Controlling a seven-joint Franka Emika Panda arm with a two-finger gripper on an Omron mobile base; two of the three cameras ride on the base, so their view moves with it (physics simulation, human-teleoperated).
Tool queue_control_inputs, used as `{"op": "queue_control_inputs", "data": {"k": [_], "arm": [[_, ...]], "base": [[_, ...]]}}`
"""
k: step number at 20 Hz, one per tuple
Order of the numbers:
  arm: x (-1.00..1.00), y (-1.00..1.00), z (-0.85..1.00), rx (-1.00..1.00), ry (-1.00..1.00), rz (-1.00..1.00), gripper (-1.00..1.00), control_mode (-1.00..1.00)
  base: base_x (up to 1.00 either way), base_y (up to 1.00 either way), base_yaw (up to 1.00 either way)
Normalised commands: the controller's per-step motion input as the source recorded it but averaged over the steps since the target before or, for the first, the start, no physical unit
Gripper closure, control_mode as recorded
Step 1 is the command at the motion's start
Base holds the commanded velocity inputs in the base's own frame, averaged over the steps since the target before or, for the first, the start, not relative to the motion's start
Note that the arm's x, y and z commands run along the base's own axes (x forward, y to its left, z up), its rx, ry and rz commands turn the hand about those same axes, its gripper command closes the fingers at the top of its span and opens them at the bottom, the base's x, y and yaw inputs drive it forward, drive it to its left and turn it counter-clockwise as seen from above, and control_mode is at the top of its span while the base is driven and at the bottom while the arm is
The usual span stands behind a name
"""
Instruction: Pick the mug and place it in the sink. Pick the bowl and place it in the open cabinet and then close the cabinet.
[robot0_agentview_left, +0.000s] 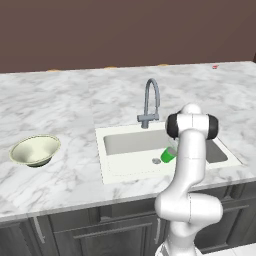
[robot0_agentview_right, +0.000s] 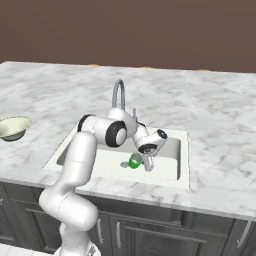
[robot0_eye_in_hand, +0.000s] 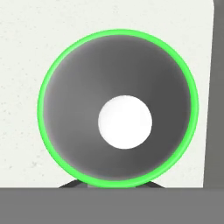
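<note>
Green catches the eye first: the small bright green cylindrical mug (robot0_agentview_right: 135, 160) is down inside the white rectangular recessed sink (robot0_agentview_left: 131, 168), close by the round metal drain (robot0_agentview_left: 156, 161), with the grey gooseneck faucet (robot0_agentview_left: 150, 102) arching above. The white arm's two-finger hand (robot0_agentview_right: 148, 164) is low in the basin right beside it, jaws at the mug's outer side below the rim, and the hand view looks straight down the mug's dark inside at a pale round bottom, green lip (robot0_eye_in_hand: 118, 109) all around. So I'd call the first job nearly finished; the mug is in the basin but not yet let go. Everything else is left: the wide shallow cream-white bowl (robot0_agentview_left: 35, 150) with its dark underside sits untouched on the marble surface (robot0_agentview_left: 60, 105), well apart to the left of the sink, and it has to reach the cabinet before the door gets closed. As for brands or labels, I can read no writing on anything.
</note>
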Motion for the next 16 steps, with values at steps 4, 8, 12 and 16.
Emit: {"op": "queue_control_inputs", "data": {"k": [4, 8, 12, 16], "arm": [[0.29, 0.0, -0.1, 0.0, 0.12, 0.0, 1.0, -1.0], [0.23, 0.0, -0.06, 0.0, 0.11, 0.0, 1.0, -1.0], [0.17, 0.0, -0.08, 0.0, 0.07, 0.0, 1.0, -1.0], [0.0, 0.0, -0.03, 0.0, 0.0, 0.0, -1.0, -1.0]], "base": [[0.0, 0.0, 0.0], [0.0, 0.0, 0.0], [0.0, 0.0, 0.0], [0.0, 0.0, 0.0]]}}
